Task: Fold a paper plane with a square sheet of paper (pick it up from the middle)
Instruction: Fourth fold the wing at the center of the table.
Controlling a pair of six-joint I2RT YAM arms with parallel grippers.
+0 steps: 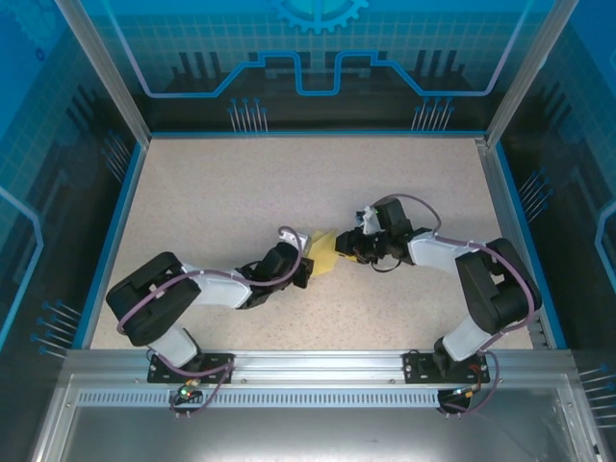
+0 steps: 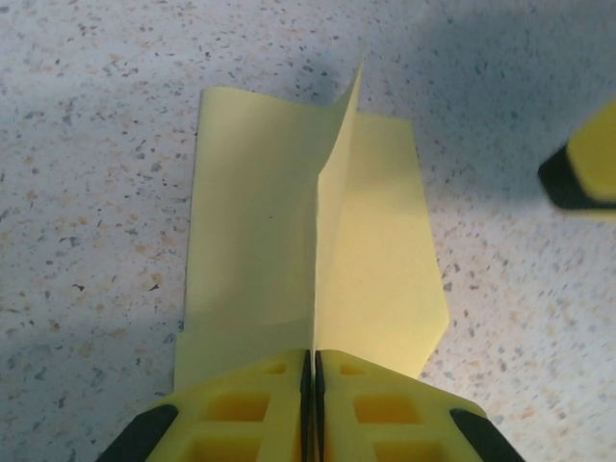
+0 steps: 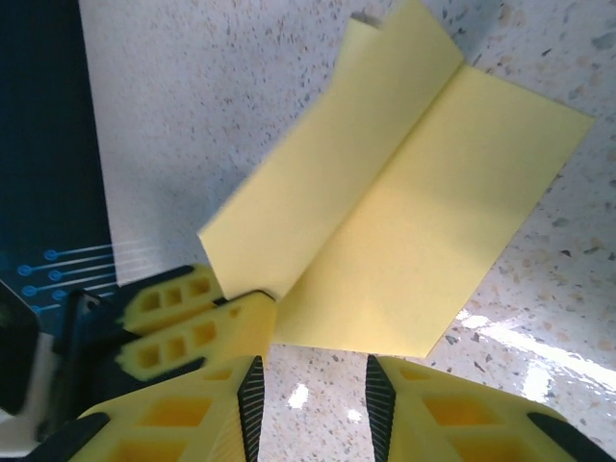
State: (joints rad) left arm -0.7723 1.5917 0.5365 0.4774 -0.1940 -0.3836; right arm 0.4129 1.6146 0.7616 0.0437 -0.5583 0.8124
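The pale yellow sheet of paper sits mid-table, folded along a centre crease, between the two grippers. In the left wrist view the paper has its crease standing up as a thin ridge, with a flap spread to each side on the table. My left gripper is shut on the near end of that ridge. It is also seen at the sheet's left. My right gripper stands open just short of the paper's edge, with bare table between its fingers. Beside it is the left gripper.
The speckled beige table has blue rims on three sides and a metal rail at the near edge. Both arms reach in toward the middle, their tips close together. One right fingertip shows in the left wrist view.
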